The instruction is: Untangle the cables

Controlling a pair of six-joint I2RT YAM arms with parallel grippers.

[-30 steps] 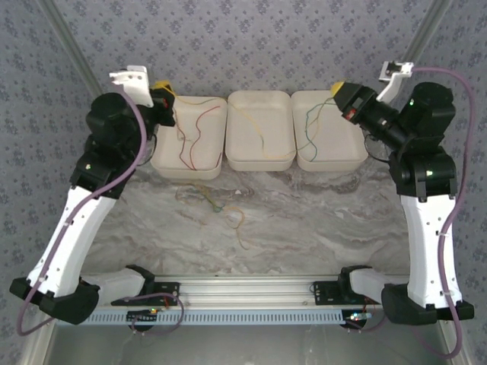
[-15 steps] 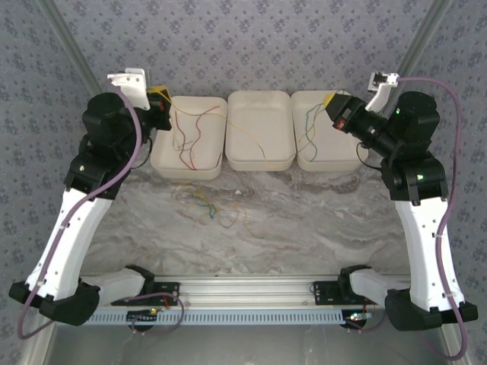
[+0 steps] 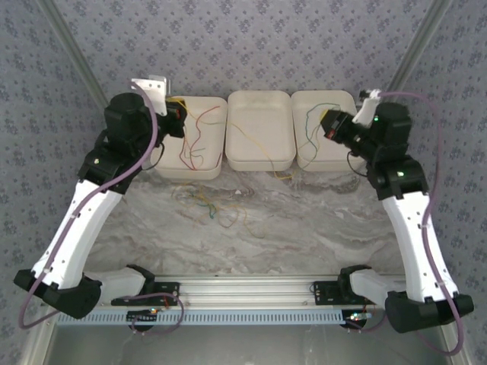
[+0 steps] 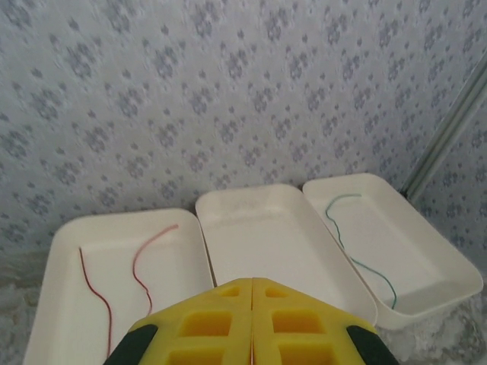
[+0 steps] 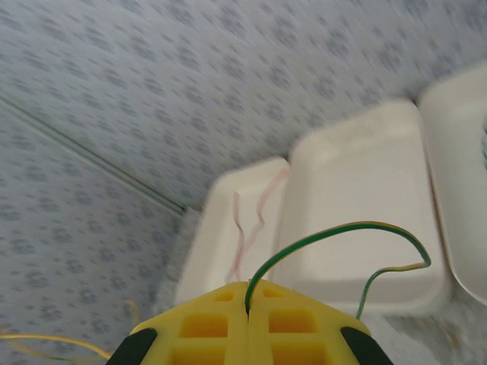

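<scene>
Three white trays stand in a row along the far edge of the table (image 3: 342, 220): the left tray (image 3: 186, 171), the middle tray (image 3: 262, 114) and the right tray (image 3: 335, 156), their sides touching or nearly so. Two red wires (image 4: 136, 262) lie in loose curves inside the left tray. One yellow wire (image 3: 255, 146) runs slantwise across the middle tray toward its near right corner. A second green wire (image 4: 335, 232) lies along the floor of the right tray.

The loose tangle (image 3: 213, 205) of thin yellow, green and reddish wires rests on the bare table just in front of the left and middle trays, apart from both arms.

The left claw (image 3: 176, 115) hangs over the far left corner of the left tray. In its wrist view its yellow fingers (image 4: 205, 323) are pressed flat together, and no wire can be made out in the seam; whether it pinches anything cannot be told.

The right claw (image 3: 327, 124) hangs over the right tray, pointing toward the middle of the row. Its fingers (image 5: 293, 323) are closed on a green wire (image 5: 335, 230), which rises from the seam, arches over to the right and drops back down beside the fingertips
</scene>
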